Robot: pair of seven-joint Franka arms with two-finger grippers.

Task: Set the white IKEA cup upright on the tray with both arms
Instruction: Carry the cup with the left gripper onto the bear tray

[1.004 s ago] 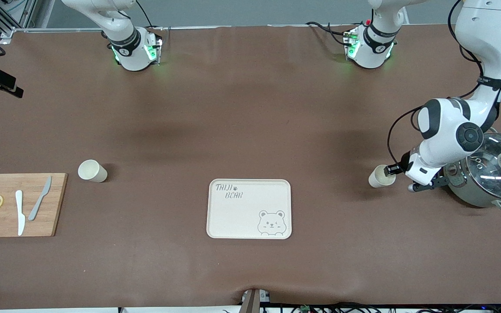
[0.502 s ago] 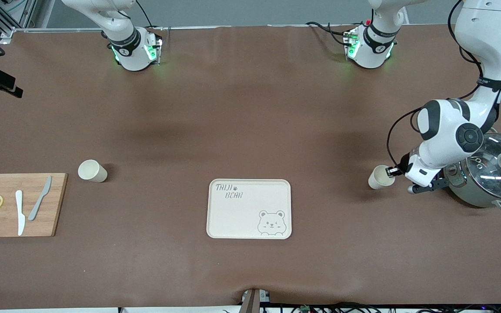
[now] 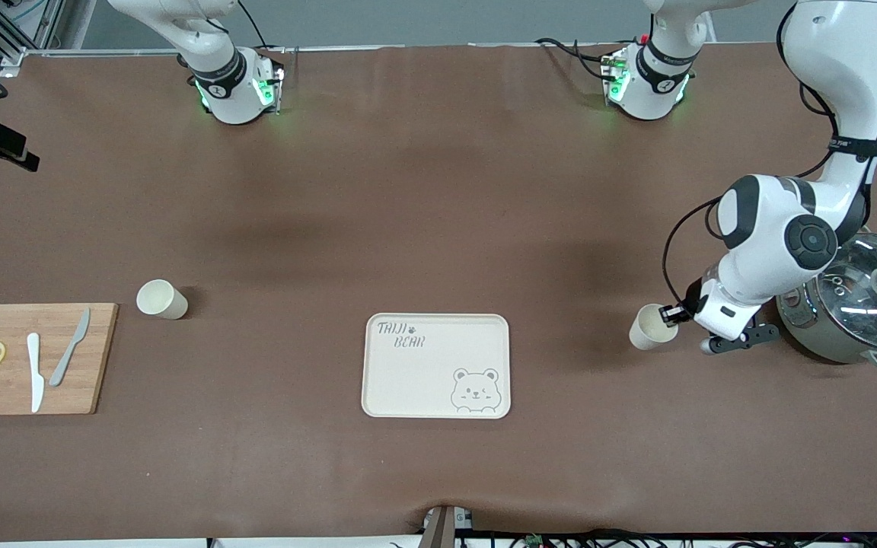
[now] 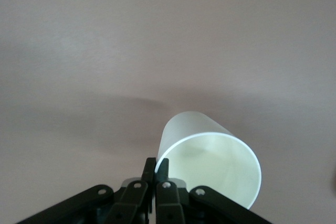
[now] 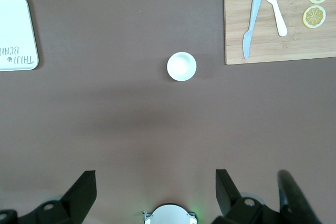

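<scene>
Two white cups to count from the front camera. Nipped at the rim by the left jaws, at three o'clock from the tray [image 3: 436,365] and well apart from it: the held cup [image 3: 648,329]. Cannot tell whether quite upright or leaning, but clear of the tabletop [image 3: 438,190]. Standing upright at nine o'clock from the tray, near the cutting board [image 3: 31,358]: the free cup [image 3: 161,299], untouched. Judged as next: carry toward nine o'clock over bare tabletop, nothing between, and keep the long axis vertical for setting down. Plenty of room there; only the pot [image 3: 849,301] close beside the left arm [image 3: 777,243].

From the left wrist camera: jaws closed thin on the wall of the held cup [image 4: 210,166], one finger inside the mouth, one outside. Mouth open toward the camera, body pointing away, bare tabletop all around.

From the right wrist camera: right jaws spread wide, holding nothing, waiting high over the tabletop, looking down on the free cup [image 5: 181,66]. Tray [image 5: 18,30] and cutting board [image 5: 278,19] at the margins. Nearer arm for that cup, by judgement: the right one.
</scene>
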